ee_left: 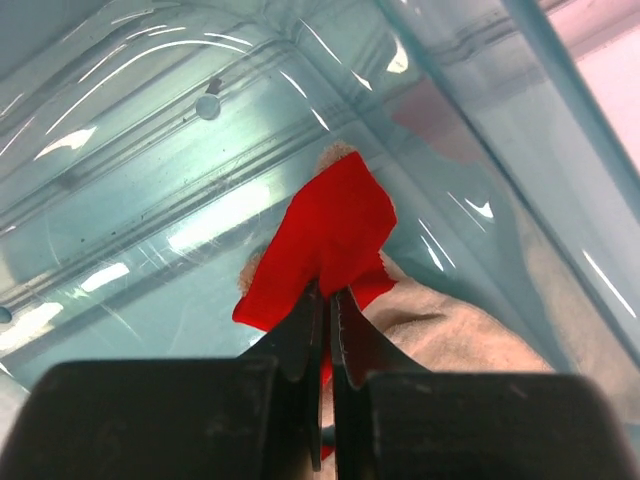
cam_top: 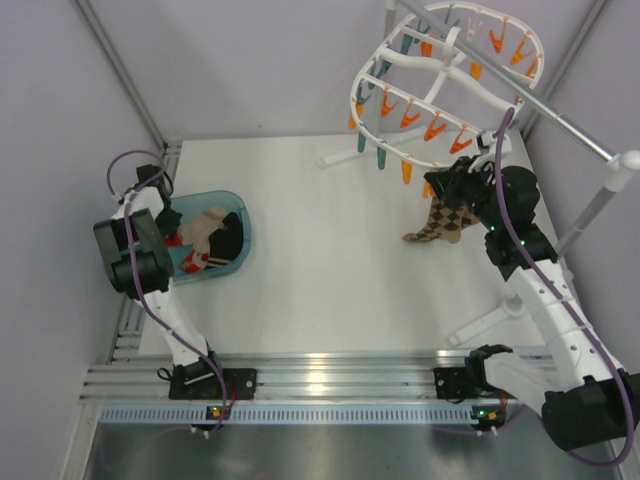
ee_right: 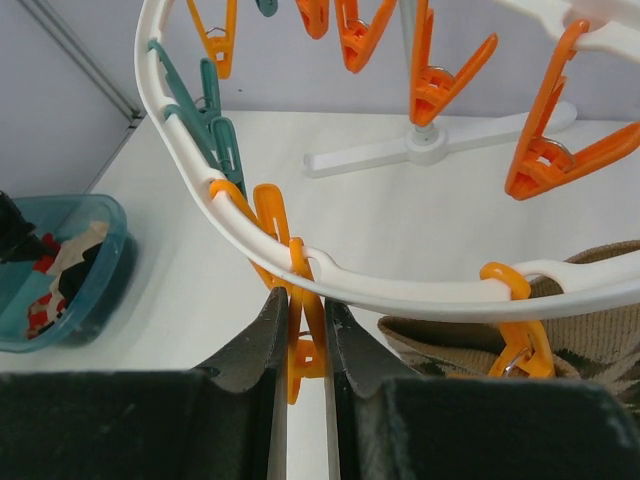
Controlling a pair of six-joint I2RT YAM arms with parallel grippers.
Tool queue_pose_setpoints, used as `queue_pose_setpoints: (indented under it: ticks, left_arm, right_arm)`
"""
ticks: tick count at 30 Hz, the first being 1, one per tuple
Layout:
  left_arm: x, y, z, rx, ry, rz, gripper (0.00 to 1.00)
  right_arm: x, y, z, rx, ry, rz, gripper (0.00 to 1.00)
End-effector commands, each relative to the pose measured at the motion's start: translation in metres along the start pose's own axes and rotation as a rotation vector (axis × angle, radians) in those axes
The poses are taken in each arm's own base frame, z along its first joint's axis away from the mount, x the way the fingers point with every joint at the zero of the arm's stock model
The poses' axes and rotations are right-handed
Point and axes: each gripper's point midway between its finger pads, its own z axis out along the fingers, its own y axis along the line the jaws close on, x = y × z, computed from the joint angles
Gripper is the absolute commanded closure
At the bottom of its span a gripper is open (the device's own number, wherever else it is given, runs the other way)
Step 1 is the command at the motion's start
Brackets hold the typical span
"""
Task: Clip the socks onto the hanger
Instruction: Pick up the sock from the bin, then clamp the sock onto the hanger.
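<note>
Glossy translucent teal plastic tub [ee_left: 150, 130], soft matt red-and-cream cloth socks [ee_left: 340, 225], smooth white plastic hanger [ee_right: 420, 290], shiny orange plastic peg [ee_right: 303, 300], knitted argyle sock [cam_top: 445, 222], matt white desk [cam_top: 330, 280]

Red end of the sock [ee_left: 335, 225] is sitting partly hidden behind the left gripper [ee_left: 326, 292] jaws; right of them its cream part is running off the bottom edge. Between the right gripper [ee_right: 303, 300] jaws, the orange peg's lower end is showing. Right of them, the argyle sock [ee_right: 600, 330] is running off-frame, partly behind the hanger [ee_right: 400, 290] rim.
</note>
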Motion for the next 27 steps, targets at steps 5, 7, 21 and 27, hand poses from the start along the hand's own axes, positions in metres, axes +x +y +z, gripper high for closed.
queue_pose_setpoints:
  ticks: [5, 7, 21, 27]
  left_arm:
    - [-0.048, -0.024, -0.086, 0.177, -0.225, 0.116, 1.0]
    - [-0.068, -0.038, -0.125, 0.226, -0.388, 0.221, 1.0]
    - [-0.026, -0.147, -0.372, 1.032, -1.096, 1.059, 1.0]
    - [0.08, -0.153, -0.423, 1.43, -1.357, 1.464, 1.0]
  right_arm:
    - [-0.033, 0.006, -0.003, -0.019, -0.078, -0.044, 1.0]
    - [-0.034, 0.006, -0.004, -0.022, -0.082, -0.05, 1.0]
    - [-0.041, 0.011, -0.01, -0.034, -0.112, -0.06, 1.0]
    - [-0.045, 0.013, -0.01, -0.044, -0.12, -0.06, 1.0]
